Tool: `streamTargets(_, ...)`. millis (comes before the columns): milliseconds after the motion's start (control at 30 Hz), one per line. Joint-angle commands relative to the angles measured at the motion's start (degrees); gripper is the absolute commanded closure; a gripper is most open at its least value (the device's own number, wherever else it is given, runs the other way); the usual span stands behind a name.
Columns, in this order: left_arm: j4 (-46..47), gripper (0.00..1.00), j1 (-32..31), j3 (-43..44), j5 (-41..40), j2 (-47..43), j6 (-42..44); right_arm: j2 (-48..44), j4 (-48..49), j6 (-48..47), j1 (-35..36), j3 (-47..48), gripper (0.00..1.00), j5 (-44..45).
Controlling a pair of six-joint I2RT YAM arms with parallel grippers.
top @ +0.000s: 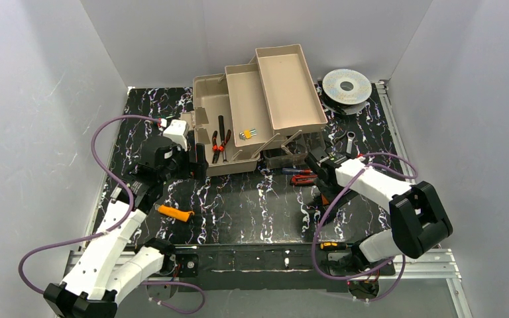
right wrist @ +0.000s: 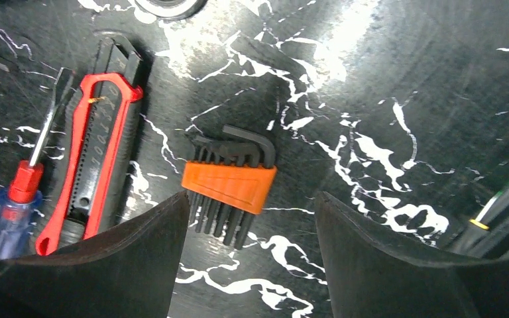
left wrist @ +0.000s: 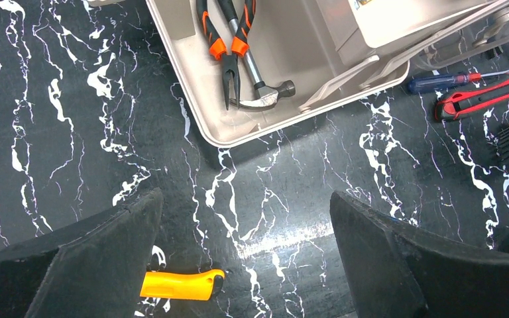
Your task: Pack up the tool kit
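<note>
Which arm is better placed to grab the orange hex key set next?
Right. The right gripper, open, hovers just above the hex key set; the left gripper is farther off, by the toolbox.

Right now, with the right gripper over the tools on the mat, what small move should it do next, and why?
Probably lower the right gripper straight down and close on the orange hex key set. The jaws stand open, the set lies on the mat between them, apart from the red utility knife, and it is not yet in the toolbox.
</note>
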Motion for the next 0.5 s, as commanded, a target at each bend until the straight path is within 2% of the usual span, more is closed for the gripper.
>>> streamTargets(0,0.48,0.02,-0.33,-0.03,-0.39,-0.86,0.75,-1.62,5.63,3.81,-0.7,-2.1,0.23,1.24)
streamTargets(200,0.5,0.02,-0.33,-0.44,-0.5,-1.92,0.8,1.07,6.25,4.17,-1.49,-0.48,0.23,-0.16)
streamTargets(467,0.47,0.02,-0.46,-0.81,-0.69,-2.88,0.92,3.63,9.5,7.18,-1.59,-4.58,0.25,-1.56)
